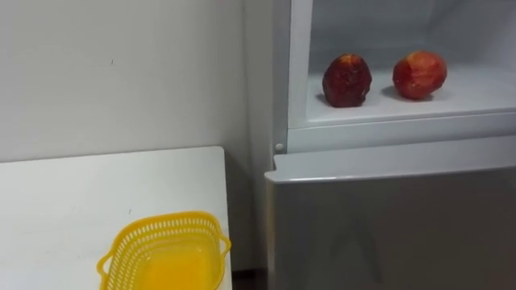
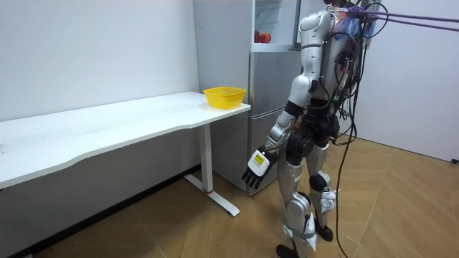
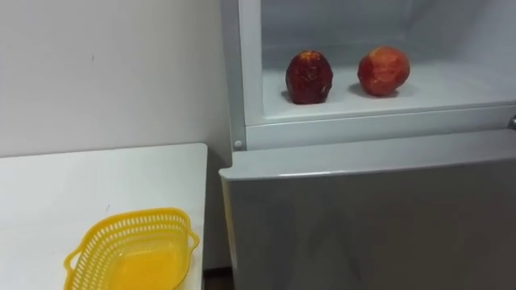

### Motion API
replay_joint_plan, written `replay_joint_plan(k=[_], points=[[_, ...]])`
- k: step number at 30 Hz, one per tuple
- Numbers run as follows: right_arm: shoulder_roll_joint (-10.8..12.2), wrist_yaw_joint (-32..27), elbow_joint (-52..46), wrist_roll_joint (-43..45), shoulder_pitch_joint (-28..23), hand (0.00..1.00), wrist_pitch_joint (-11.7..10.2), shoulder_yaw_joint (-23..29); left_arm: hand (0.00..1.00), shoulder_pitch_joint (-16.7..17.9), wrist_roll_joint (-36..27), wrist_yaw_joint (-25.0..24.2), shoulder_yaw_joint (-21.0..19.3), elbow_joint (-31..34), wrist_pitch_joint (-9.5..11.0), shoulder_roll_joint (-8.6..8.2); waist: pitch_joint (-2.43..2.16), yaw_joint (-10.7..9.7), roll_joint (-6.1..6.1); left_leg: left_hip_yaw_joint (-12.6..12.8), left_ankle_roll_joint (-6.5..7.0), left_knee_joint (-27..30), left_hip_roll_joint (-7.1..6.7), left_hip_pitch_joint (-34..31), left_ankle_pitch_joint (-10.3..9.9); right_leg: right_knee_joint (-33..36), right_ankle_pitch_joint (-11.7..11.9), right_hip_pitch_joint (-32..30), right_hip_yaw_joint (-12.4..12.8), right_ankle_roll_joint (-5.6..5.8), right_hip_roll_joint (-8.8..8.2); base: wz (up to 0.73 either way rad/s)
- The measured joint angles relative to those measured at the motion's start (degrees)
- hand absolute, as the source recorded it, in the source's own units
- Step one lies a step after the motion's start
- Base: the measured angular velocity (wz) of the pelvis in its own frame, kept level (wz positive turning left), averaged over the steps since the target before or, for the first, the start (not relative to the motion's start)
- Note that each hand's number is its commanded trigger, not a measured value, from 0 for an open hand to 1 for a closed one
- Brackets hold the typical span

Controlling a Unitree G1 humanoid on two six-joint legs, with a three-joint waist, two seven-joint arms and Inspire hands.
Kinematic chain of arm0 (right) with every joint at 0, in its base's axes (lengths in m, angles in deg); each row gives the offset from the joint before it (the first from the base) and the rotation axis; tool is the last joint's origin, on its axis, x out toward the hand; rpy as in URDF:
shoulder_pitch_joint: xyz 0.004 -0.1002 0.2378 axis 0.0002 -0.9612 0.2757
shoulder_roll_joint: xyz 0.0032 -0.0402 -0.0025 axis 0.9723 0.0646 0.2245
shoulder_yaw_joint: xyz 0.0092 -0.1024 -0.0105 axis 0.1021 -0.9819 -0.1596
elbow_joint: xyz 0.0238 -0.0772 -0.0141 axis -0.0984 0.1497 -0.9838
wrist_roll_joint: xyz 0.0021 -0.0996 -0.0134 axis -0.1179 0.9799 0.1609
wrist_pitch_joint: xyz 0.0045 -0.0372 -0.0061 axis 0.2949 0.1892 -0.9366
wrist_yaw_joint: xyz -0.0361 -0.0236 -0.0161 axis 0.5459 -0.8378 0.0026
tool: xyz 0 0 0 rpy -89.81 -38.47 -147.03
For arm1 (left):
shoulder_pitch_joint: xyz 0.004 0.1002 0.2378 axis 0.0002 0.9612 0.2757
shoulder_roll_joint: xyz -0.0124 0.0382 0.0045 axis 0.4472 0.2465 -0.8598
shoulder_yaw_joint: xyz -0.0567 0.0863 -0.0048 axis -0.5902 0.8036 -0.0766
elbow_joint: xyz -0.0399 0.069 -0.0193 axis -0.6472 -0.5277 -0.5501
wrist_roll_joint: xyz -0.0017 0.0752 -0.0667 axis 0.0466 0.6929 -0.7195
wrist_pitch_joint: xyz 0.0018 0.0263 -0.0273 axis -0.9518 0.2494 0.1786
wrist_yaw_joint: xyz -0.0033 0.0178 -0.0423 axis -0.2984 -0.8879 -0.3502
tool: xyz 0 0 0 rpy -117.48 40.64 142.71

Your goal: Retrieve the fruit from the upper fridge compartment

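Two red fruits lie on the white shelf [image 1: 451, 101] of the open upper fridge compartment. The darker fruit [image 1: 347, 80] [image 3: 309, 77] is on the left and the brighter one [image 1: 419, 74] [image 3: 384, 70] lies a little to its right; in the room view they show as a small red patch [image 2: 262, 36]. I stand upright facing the fridge. My left hand [image 2: 256, 168] hangs by my thigh, well below the shelf, with relaxed fingers that hold nothing.
A yellow mesh basket [image 1: 161, 219] [image 2: 224, 96], with nothing in it, sits at the near right corner of the white table [image 1: 81, 193] to the left of the fridge. The grey lower fridge door [image 1: 387, 217] is closed below the shelf. A white wall stands behind the table.
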Motion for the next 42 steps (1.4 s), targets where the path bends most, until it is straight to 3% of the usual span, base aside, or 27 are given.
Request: replay_joint_plan(k=[7,13,15,18,21,27,34,42], points=[[0.80,-3.83,-15.18,1.91,-0.34,0.00,-2.15,-0.06,0.00,1.30,-0.01,-1.19,-0.47,-0.03,0.51,-0.06,-0.06,-0.57,0.07,0.22,0.00,0.06,0.14,0.13,0.00,0.07,0.18,-0.25,0.04,-0.04,0.13,0.00],[0.93,-5.36,-37.81,10.80,-6.04,0.00,-3.18,-2.08,0.00,1.38,-0.31,-1.81,-0.18,-0.22,1.42,-0.22,-0.17,-0.87,0.49,1.28,-0.01,-0.26,0.37,0.68,-0.01,0.02,0.19,-0.27,0.78,-0.04,0.40,-0.06],[0.92,-6.04,-46.37,14.24,-7.21,0.00,-3.32,-3.24,0.00,1.40,-0.75,-1.74,-0.23,-0.52,2.18,-0.35,-0.18,-0.39,0.45,2.80,-0.06,-0.30,0.58,0.43,0.02,0.80,0.24,-1.39,2.25,-0.11,0.68,-0.29],[0.91,-7.10,-54.84,18.46,-8.58,0.00,-5.23,-3.91,0.00,1.53,-1.20,-1.50,-0.27,-0.95,2.39,-0.19,-0.35,-0.57,0.51,3.71,-0.09,-0.29,0.61,0.04,0.05,1.06,0.34,-2.25,3.39,-0.24,0.81,-0.23],[0.91,-7.34,-60.83,22.07,-8.86,0.00,-5.42,-4.29,0.00,1.02,-1.29,-1.67,-0.27,-2.56,3.41,0.40,-0.29,-0.61,0.19,4.41,-0.09,-0.32,0.65,-0.01,0.04,1.02,0.45,-2.30,3.69,-0.21,0.86,-0.10],[0.20,-8.84,-69.03,21.90,-8.83,0.00,-7.21,-7.93,0.00,1.44,-5.72,-1.74,0.91,-4.98,4.90,0.63,-0.27,-0.24,0.22,5.07,-0.10,-0.76,0.87,0.11,0.04,0.98,0.89,-2.45,3.72,-0.33,1.06,-0.01],[-0.86,-9.25,-74.15,22.18,-8.20,0.00,-7.98,-10.44,0.00,1.33,-5.64,-2.00,0.98,-7.03,5.01,1.28,-0.18,0.99,0.23,4.86,-0.10,-0.78,0.99,0.02,0.03,0.95,1.18,-2.29,3.46,-0.41,1.16,0.02],[-1.98,-11.54,-75.63,24.28,-2.96,0.00,-7.97,-10.54,0.00,0.22,-5.58,-2.16,1.44,-7.51,4.55,1.46,-0.16,0.77,-0.11,3.90,-0.21,-0.73,1.02,-0.47,0.11,0.97,1.25,-2.36,2.04,-0.44,1.08,0.04]])
